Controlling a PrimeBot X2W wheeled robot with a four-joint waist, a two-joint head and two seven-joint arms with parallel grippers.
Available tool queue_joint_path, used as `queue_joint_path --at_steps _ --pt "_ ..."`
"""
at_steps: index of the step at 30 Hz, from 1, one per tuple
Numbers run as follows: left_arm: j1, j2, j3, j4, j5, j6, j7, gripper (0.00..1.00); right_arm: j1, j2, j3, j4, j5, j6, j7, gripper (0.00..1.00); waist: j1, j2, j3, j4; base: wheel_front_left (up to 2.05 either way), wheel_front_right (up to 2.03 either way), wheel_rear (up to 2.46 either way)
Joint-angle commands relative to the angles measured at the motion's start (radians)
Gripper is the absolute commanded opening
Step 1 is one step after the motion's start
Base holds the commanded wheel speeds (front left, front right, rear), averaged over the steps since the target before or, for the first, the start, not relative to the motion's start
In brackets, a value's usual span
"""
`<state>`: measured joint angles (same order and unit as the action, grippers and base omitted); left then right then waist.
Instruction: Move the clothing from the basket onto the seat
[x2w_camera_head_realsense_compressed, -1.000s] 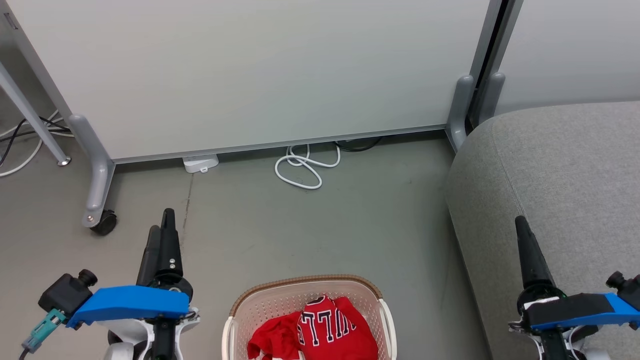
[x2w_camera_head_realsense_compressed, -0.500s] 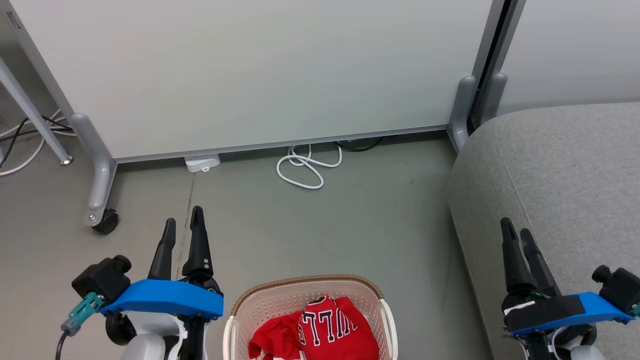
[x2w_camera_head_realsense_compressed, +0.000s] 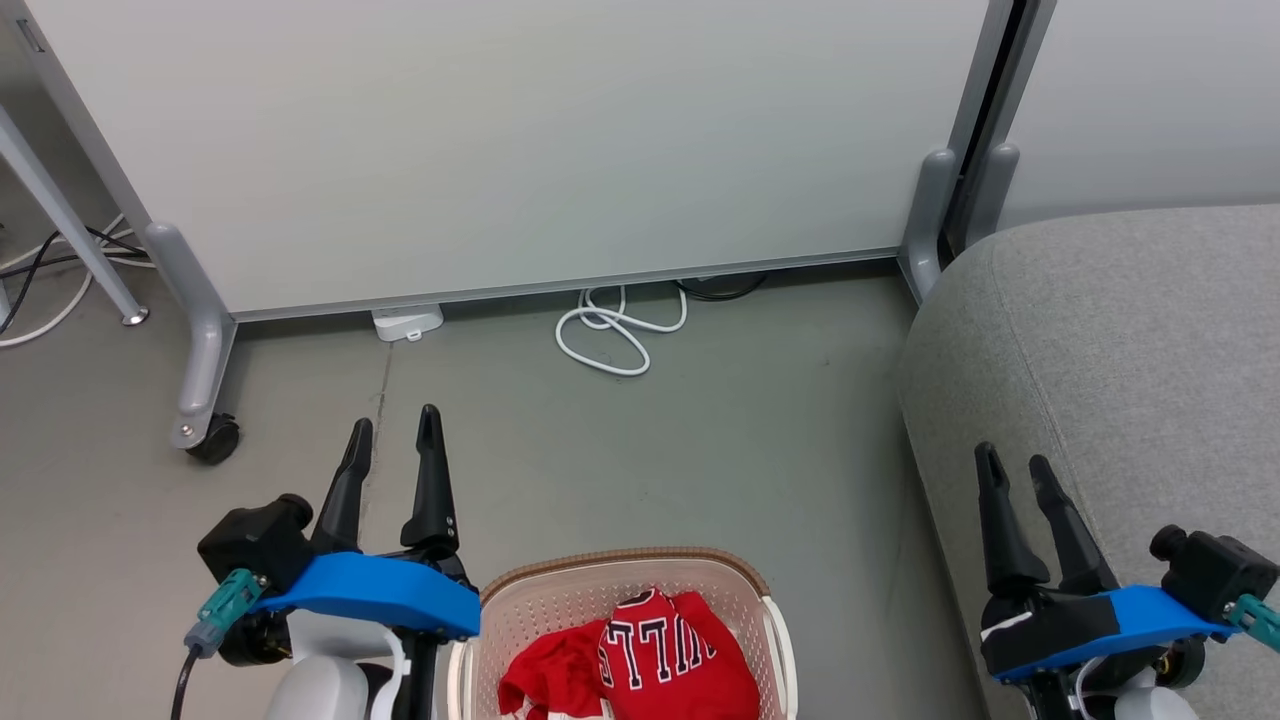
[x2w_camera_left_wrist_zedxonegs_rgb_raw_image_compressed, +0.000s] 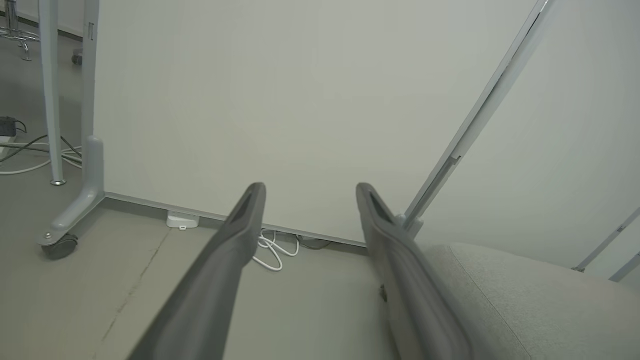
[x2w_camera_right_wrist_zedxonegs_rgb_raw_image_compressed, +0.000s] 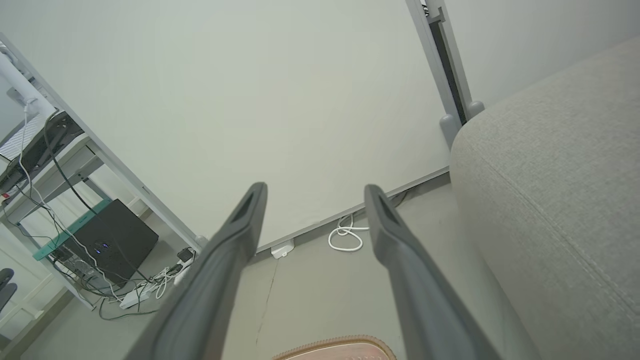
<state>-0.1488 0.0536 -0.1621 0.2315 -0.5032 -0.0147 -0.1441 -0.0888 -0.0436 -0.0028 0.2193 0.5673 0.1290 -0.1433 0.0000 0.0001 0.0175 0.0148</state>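
Note:
The red clothing (x2w_camera_head_realsense_compressed: 640, 665) with black-and-white lettering lies crumpled in the cream basket (x2w_camera_head_realsense_compressed: 540, 600) with a brown rim, at the bottom middle of the head view; the rim (x2w_camera_right_wrist_zedxonegs_rgb_raw_image_compressed: 340, 347) also peeks into the right wrist view. The grey seat (x2w_camera_head_realsense_compressed: 1130, 340) fills the right side and shows in both wrist views (x2w_camera_left_wrist_zedxonegs_rgb_raw_image_compressed: 525, 295) (x2w_camera_right_wrist_zedxonegs_rgb_raw_image_compressed: 555, 175). My left gripper (x2w_camera_head_realsense_compressed: 395, 430) hovers open just left of the basket, fingers pointing at the wall. My right gripper (x2w_camera_head_realsense_compressed: 1015, 465) stands open over the seat's front-left edge. Nothing sits between either pair of fingers (x2w_camera_left_wrist_zedxonegs_rgb_raw_image_compressed: 240, 225) (x2w_camera_right_wrist_zedxonegs_rgb_raw_image_compressed: 245, 215).
A white partition panel (x2w_camera_head_realsense_compressed: 500, 150) on castor feet (x2w_camera_head_realsense_compressed: 205, 435) stands behind the grey floor. A coiled white cable (x2w_camera_head_realsense_compressed: 610, 330) and a small white box (x2w_camera_head_realsense_compressed: 405, 322) lie at its base. Desk legs and cables (x2w_camera_head_realsense_compressed: 60, 270) are at far left; a black computer case (x2w_camera_right_wrist_zedxonegs_rgb_raw_image_compressed: 107, 240) sits under a desk.
Both arms have swung inward toward the basket and rotated, so the two fingers of each gripper now show apart. The camera view has barely shifted.

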Motion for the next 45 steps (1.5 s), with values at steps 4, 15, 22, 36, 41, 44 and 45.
queue_joint_path --at_steps 4,15,22,36,41,44,45 --pt "-0.033 0.011 -0.019 -0.002 0.064 0.009 -0.018 1.0 -0.024 -0.007 0.007 0.0 -0.067 0.002 -0.019 1.0 0.0 -0.0001 0.002 0.001 0.0 0.0 0.0" --pt "-0.04 0.026 -0.047 0.003 0.171 0.027 -0.045 1.0 -0.029 -0.008 0.014 0.006 -0.185 0.002 -0.044 1.0 0.0 -0.0001 0.004 0.005 0.0 0.0 0.0" --pt "-0.052 0.029 -0.064 0.004 0.234 0.036 -0.06 1.0 -0.033 -0.008 0.02 0.011 -0.249 0.002 -0.061 1.0 0.0 -0.0001 0.01 0.008 0.0 0.0 0.0" --pt "-0.052 0.035 -0.08 0.01 0.322 -0.008 -0.089 1.0 -0.033 -0.008 0.031 0.016 -0.366 0.002 -0.091 1.0 0.0 -0.0001 0.01 0.014 0.0 0.0 0.0" --pt "-0.052 0.032 -0.078 0.021 0.358 -0.011 -0.098 1.0 -0.03 -0.009 0.034 0.017 -0.405 0.003 -0.099 1.0 0.0 -0.0001 0.009 0.018 0.0 0.0 0.0" --pt "-0.055 0.028 -0.077 0.024 0.377 -0.014 -0.104 1.0 -0.032 -0.009 0.032 0.018 -0.43 0.003 -0.105 1.0 0.0 -0.0001 0.011 0.02 0.0 0.0 0.0" --pt "-0.056 0.026 -0.077 0.027 0.382 -0.017 -0.106 1.0 -0.033 -0.009 0.032 0.019 -0.437 0.003 -0.106 1.0 0.0 -0.0001 0.011 0.02 0.0 0.0 0.0"
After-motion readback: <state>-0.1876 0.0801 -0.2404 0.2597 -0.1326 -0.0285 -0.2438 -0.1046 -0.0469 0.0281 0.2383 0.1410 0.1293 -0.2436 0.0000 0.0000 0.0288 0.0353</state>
